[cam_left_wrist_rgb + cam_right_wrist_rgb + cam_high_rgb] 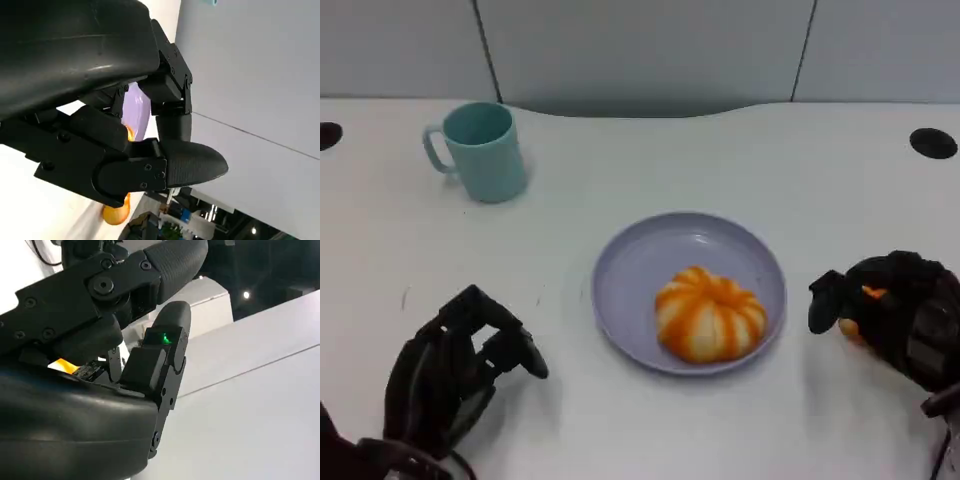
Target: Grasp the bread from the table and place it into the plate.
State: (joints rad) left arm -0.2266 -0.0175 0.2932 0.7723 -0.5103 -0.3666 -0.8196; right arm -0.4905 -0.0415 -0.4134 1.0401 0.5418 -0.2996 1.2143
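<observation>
The bread [709, 315], a round orange-and-white striped bun, lies in the lavender plate [632, 270] at the table's middle, on the plate's right half. My left hand [455, 375] hovers at the near left with its fingers curled and nothing in them. A sliver of the plate [136, 107] and the bread [129, 133] shows past its fingers [172, 165]. My right hand [895, 310] sits just right of the plate, apart from it, fingers curled. Small orange patches [866, 294] show among its fingers; I cannot tell whether they belong to something it holds.
A teal mug [480, 150] stands at the back left, handle to the left. Black round holes [933, 143] mark the table's far corners. Bare white table lies between the plate and both hands. An orange blob [117, 213] shows far off in the left wrist view.
</observation>
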